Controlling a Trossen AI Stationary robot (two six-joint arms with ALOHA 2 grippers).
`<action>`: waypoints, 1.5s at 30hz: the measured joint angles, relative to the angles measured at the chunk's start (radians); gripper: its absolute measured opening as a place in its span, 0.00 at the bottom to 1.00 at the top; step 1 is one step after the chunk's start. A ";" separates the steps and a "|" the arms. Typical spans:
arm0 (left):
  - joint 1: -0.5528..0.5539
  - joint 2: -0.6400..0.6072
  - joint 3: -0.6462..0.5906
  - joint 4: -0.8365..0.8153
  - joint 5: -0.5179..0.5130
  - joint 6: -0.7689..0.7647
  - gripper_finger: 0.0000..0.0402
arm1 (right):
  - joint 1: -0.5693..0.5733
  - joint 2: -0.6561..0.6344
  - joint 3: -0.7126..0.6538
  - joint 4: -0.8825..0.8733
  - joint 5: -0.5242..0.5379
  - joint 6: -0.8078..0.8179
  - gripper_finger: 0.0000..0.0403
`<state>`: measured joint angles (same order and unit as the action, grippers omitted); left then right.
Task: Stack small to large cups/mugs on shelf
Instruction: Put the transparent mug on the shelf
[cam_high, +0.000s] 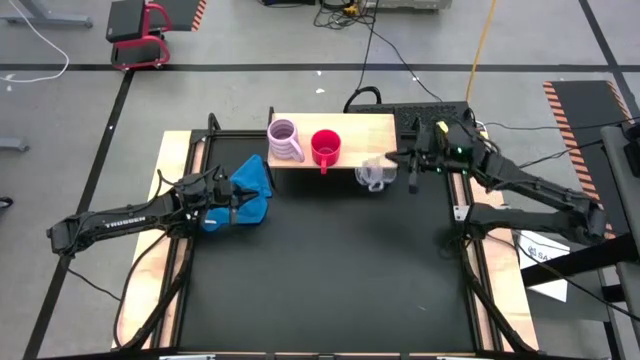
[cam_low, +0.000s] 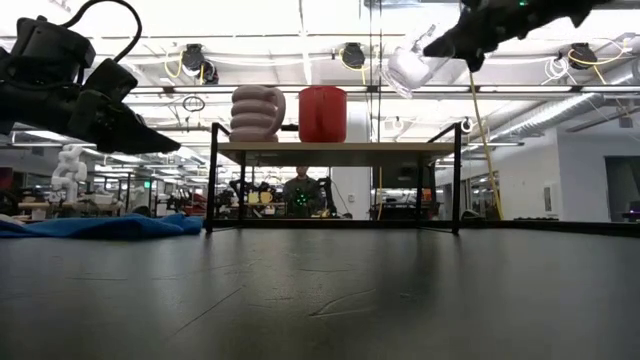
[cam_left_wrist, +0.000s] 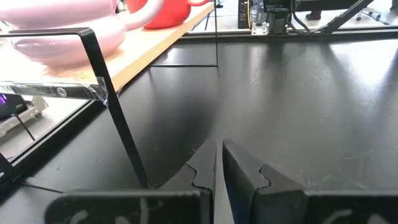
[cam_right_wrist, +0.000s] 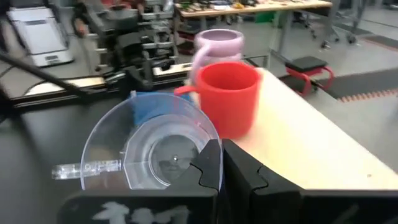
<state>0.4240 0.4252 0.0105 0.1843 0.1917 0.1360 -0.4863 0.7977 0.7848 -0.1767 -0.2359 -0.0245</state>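
The low rectangular light-wood shelf (cam_high: 360, 135) on thin dark legs stands at the far edge of the matte black table (cam_high: 330, 270). On its board sit the ribbed lilac-pink mug (cam_high: 285, 141), made of rounded stacked bulges, and just beside it the smooth, glossy red mug (cam_high: 326, 147); the two are close but apart in the high view.

The right gripper (cam_high: 413, 172) holds the small clear glass cup (cam_high: 375, 175) in the air off the shelf's near right corner, tipped so that its mouth faces the wrist camera. Its fingers (cam_right_wrist: 249, 180) are pressed together on the cup's thin rim, and the straight transparent handle sticks out sideways. The glass is hard to trace against the ceiling lights in the low view.

The left gripper (cam_high: 228, 200) hovers over a crumpled blue cloth (cam_high: 250, 190) at the table's left side, its fingers (cam_left_wrist: 202, 171) nearly touching and holding nothing. The arm hides part of the cloth.
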 joint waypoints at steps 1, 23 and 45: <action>0.000 0.000 0.000 0.000 0.000 0.000 0.08 | -0.021 0.020 0.022 -0.010 -0.005 0.000 0.00; 0.000 0.000 0.000 -0.026 0.001 0.036 0.08 | -0.270 0.385 0.444 -0.321 -0.153 -0.120 0.00; 0.000 0.000 0.000 -0.039 -0.008 0.065 0.08 | -0.317 0.647 0.717 -0.585 -0.158 -0.292 0.00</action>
<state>0.4244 0.4252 0.0105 0.1455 0.1833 0.2008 -0.8035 1.4447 1.5015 -0.7618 -0.3939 -0.3163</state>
